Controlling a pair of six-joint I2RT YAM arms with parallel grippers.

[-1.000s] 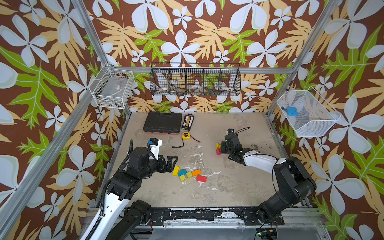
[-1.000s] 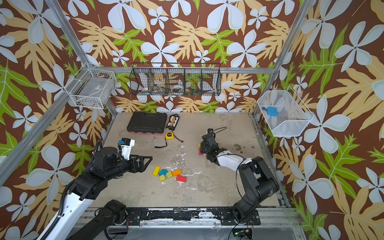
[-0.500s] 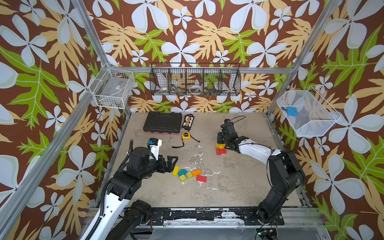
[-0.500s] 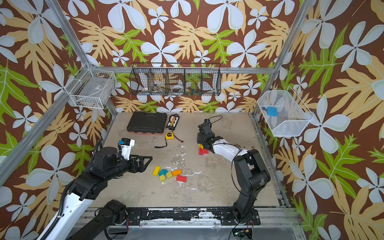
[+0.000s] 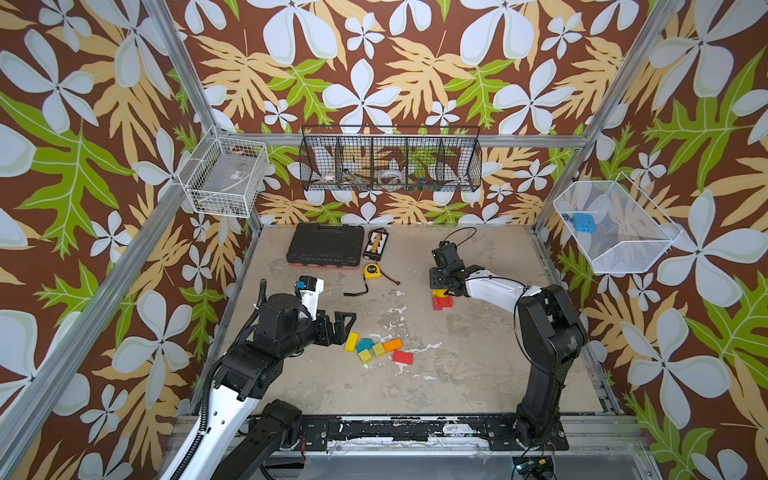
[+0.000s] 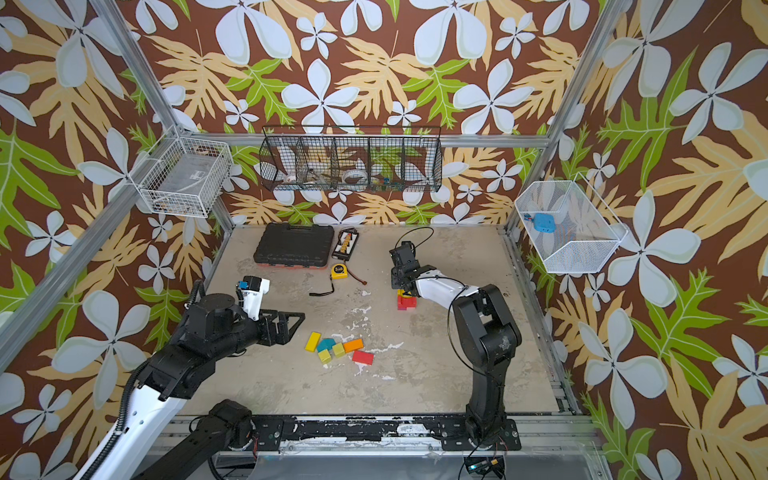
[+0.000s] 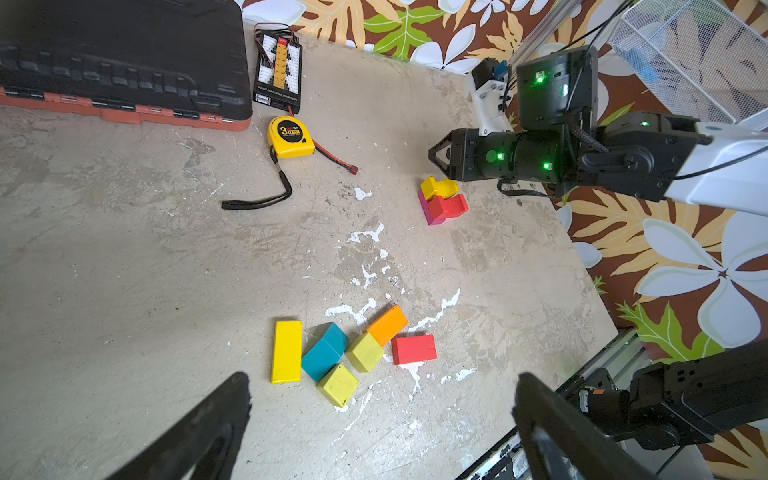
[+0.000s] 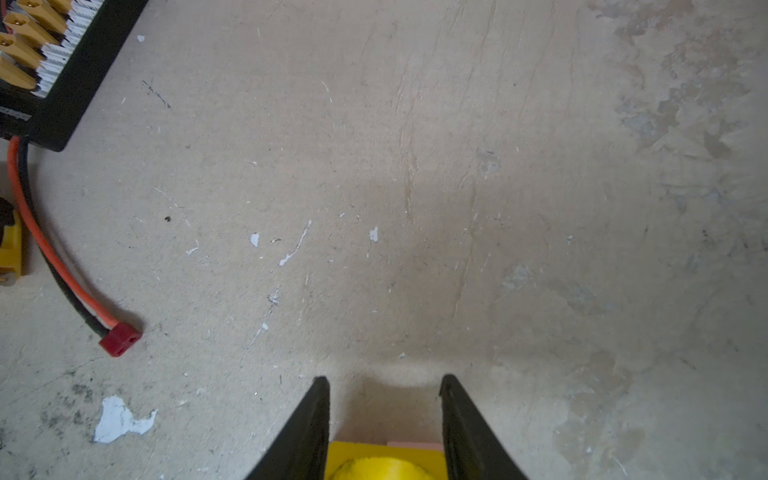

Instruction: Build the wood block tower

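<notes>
The tower (image 5: 443, 301) (image 6: 406, 304) stands right of the middle: a magenta base (image 7: 428, 215), a red arch (image 7: 449, 208) and a yellow arch (image 7: 436, 188) on top. My right gripper (image 5: 439, 286) (image 7: 434, 156) hovers just over it, open about a block's width. The yellow arch (image 8: 382, 461) shows in the gap between its fingers (image 8: 384, 378). Loose wood blocks lie in a cluster: a yellow brick (image 7: 286, 351), a teal block (image 7: 325, 351), two lime cubes (image 7: 337, 384), an orange brick (image 7: 387, 325) and a red brick (image 7: 414, 349). My left gripper (image 5: 347, 328) (image 7: 382, 382) stands wide open and empty beside them.
A black tool case (image 5: 325, 245), a connector board (image 5: 376, 245) and a yellow tape measure (image 5: 373, 271) with its strap lie at the back. A red-plugged cable (image 8: 120, 338) runs near the tower. Wire baskets (image 5: 390, 164) hang on the walls.
My right gripper moved toward the back over the tower, showing the yellow arch resting on top. The left arm has not moved.
</notes>
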